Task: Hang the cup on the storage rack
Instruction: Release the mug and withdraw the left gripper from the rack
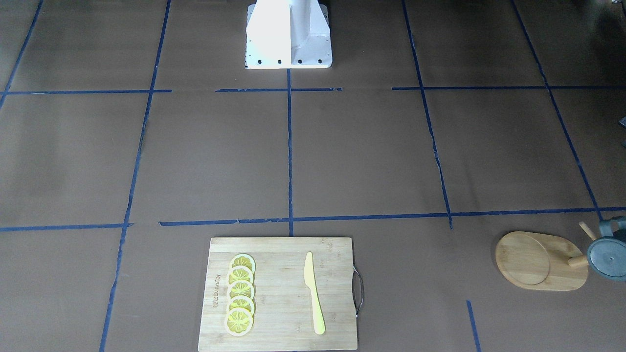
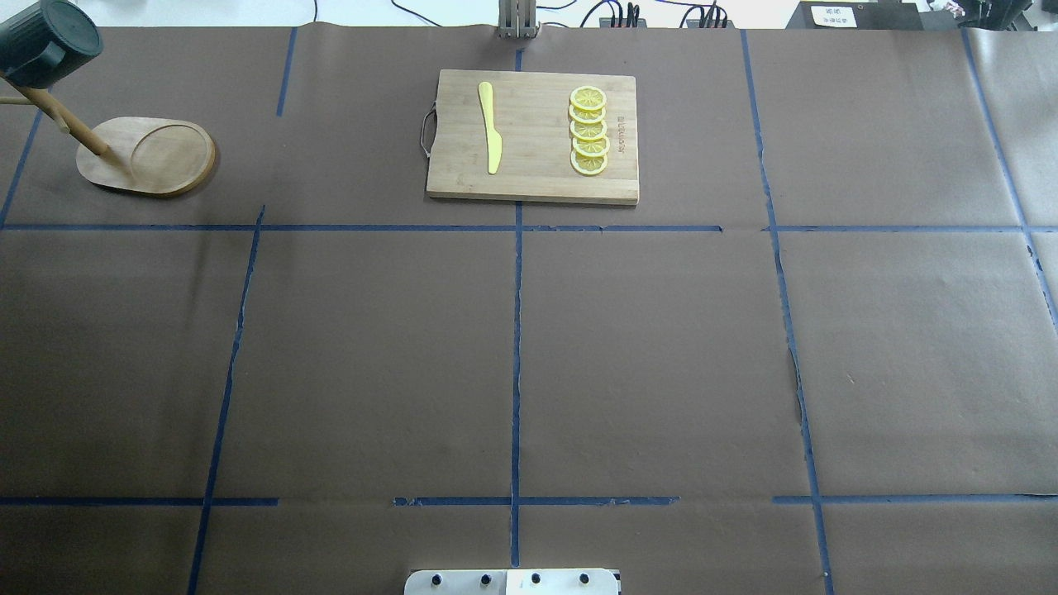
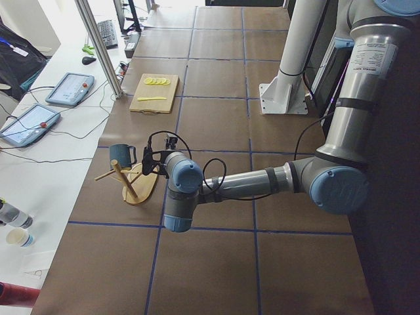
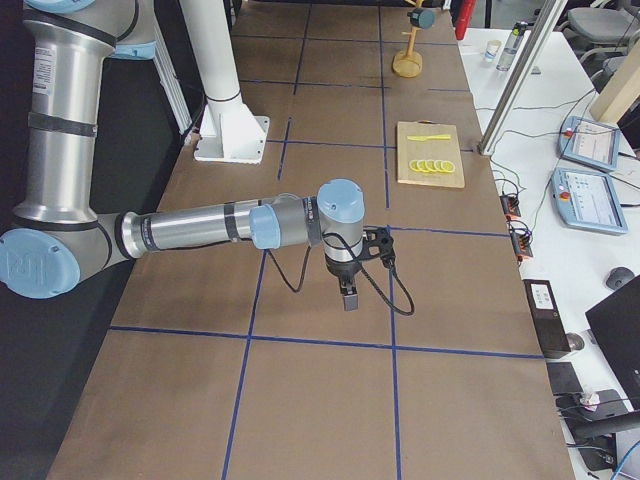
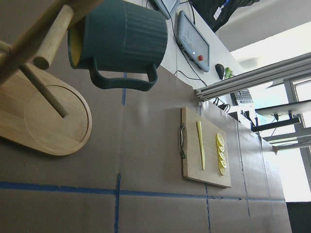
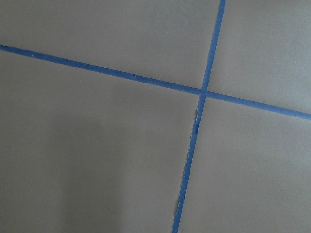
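The dark teal ribbed cup (image 5: pixel 121 36) sits high on the bamboo storage rack (image 5: pixel 48 121), its yellow-lined mouth against the wooden post and pegs. It also shows in the overhead view (image 2: pixel 45 41) and the front view (image 1: pixel 606 256), above the rack's oval base (image 2: pixel 157 153) (image 1: pixel 533 261). No fingers show in the left wrist view. In the exterior left view my left gripper (image 3: pixel 147 163) is just beside the rack (image 3: pixel 140 188), apart from the cup (image 3: pixel 121 155); it is open. My right gripper (image 4: pixel 347 298) hangs over bare table far from the rack (image 4: pixel 407 63); it is open.
A bamboo cutting board (image 2: pixel 533 136) with a metal handle holds a yellow knife (image 2: pixel 489 124) and a row of lemon slices (image 2: pixel 588 130) at the table's far middle. Blue tape lines (image 6: pixel 199 92) grid the brown table. The robot's white base (image 1: pixel 288 36) is at the near edge.
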Motion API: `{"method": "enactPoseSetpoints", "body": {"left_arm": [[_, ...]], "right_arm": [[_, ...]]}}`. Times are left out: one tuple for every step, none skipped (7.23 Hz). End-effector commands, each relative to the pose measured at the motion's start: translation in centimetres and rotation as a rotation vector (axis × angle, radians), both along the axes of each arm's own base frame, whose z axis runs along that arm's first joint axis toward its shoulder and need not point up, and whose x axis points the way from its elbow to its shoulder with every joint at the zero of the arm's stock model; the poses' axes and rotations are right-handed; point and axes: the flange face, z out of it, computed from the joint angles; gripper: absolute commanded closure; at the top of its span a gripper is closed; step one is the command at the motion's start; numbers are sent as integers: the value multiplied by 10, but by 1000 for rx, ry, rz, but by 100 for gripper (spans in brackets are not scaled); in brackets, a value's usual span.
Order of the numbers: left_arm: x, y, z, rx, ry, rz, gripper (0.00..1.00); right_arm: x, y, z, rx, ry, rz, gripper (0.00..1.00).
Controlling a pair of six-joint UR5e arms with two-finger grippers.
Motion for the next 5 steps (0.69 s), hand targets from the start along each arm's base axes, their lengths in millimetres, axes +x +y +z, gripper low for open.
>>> {"method": "enactPoseSetpoints", "body": {"left_arm": [[-32, -21, 12, 173, -212, -81, 0], [-38, -32, 23, 238, -331, -143, 0], [-43, -42, 38, 310, -479, -168, 0], [-49, -53, 50, 372, -629, -167, 0], [-53, -63, 60, 409, -761, -156, 0]], "right_arm": [[0, 0, 1, -2, -1, 0, 0], [0, 0, 1, -5, -2, 0, 0], [0, 0, 2, -6, 0, 1, 0], [0, 0, 1, -5, -2, 0, 0], [0, 0, 2, -6, -2, 0, 0]]}}
